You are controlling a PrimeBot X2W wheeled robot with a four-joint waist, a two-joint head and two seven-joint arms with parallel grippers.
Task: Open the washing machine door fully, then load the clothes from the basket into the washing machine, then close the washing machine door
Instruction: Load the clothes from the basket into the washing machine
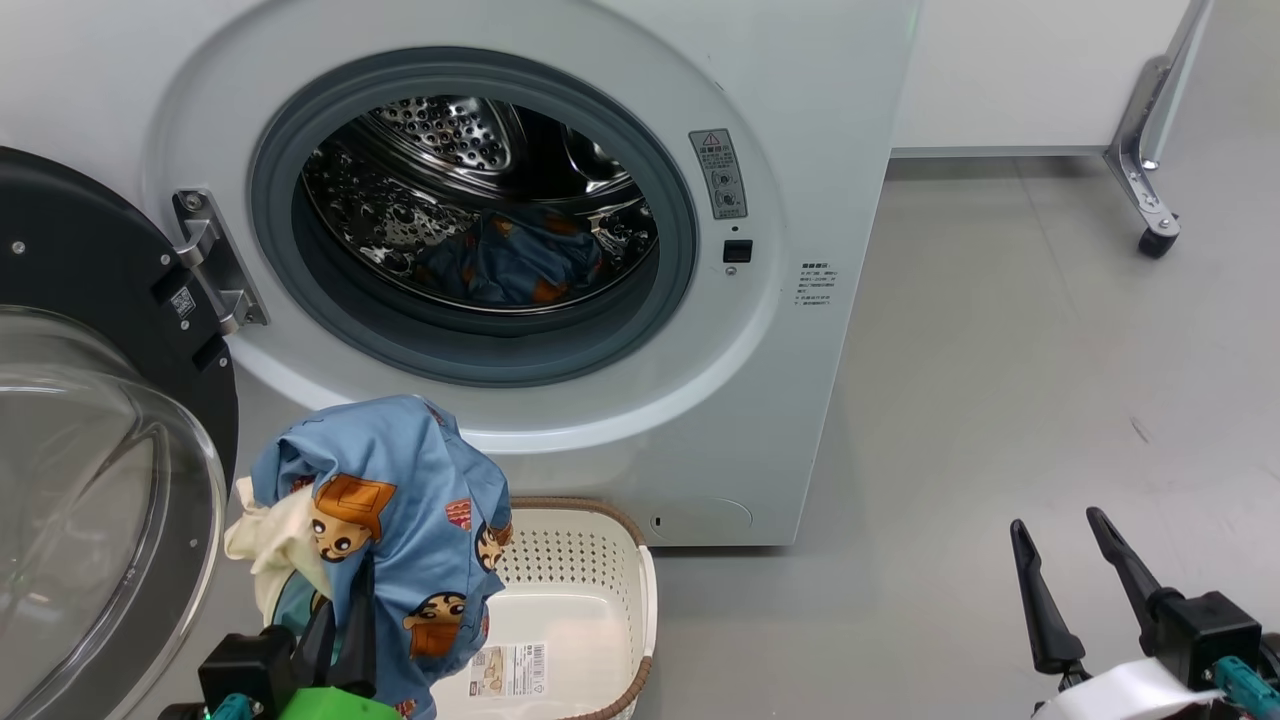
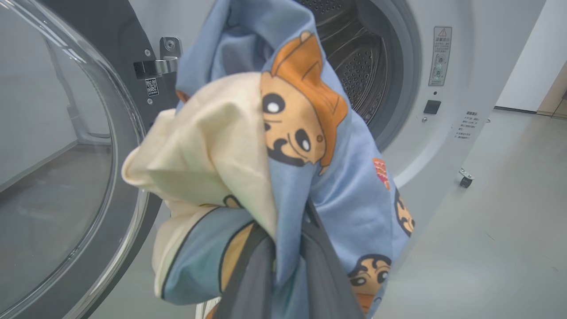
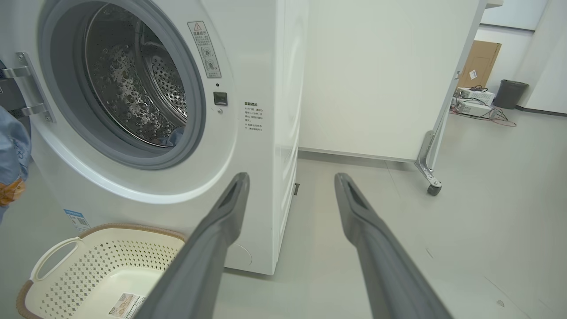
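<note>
The white washing machine (image 1: 820, 120) stands with its door (image 1: 100, 470) swung wide to the left, black rim and clear glass bowl facing me. A blue garment (image 1: 515, 255) lies in the steel drum. My left gripper (image 1: 345, 625) is shut on the clothes (image 1: 400, 510), a light blue cartoon-print bundle with a cream piece, held up above the basket (image 1: 600, 590). In the left wrist view the clothes (image 2: 283, 177) drape over the fingers in front of the drum opening. My right gripper (image 1: 1055, 535) hangs open over the floor at the lower right, its fingers (image 3: 221, 221) spread with nothing between.
The basket (image 3: 88, 261) sits on the floor against the washer's front, a label on its bottom. A white panel on a castor leg (image 1: 1150, 180) stands to the right. Grey floor stretches to the right of the washer. Boxes and a bin (image 3: 509, 93) stand far off.
</note>
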